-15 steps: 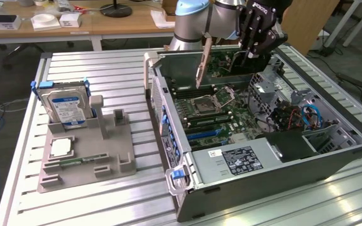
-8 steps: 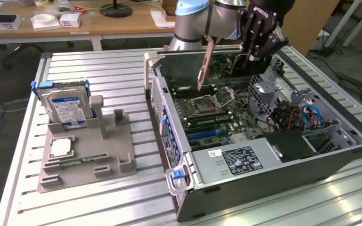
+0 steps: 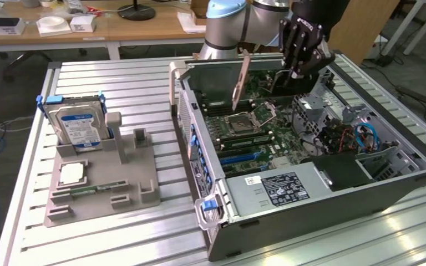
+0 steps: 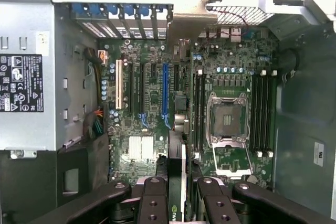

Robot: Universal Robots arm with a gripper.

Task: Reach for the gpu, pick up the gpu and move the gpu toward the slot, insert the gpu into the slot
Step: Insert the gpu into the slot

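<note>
Nearest you on the worktop [image 3: 124,238] sits the open computer case [image 3: 324,224], its power supply [image 3: 287,188] at the near end. Your tool [image 3: 296,71] hangs over the case's far end, pinching the gpu [image 3: 239,83] edge-on. The card's silver bracket points down, held up off the motherboard [image 3: 268,136].

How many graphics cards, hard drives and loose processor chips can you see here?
graphics card: 1
hard drive: 1
processor chip: 1
Total: 3
</note>
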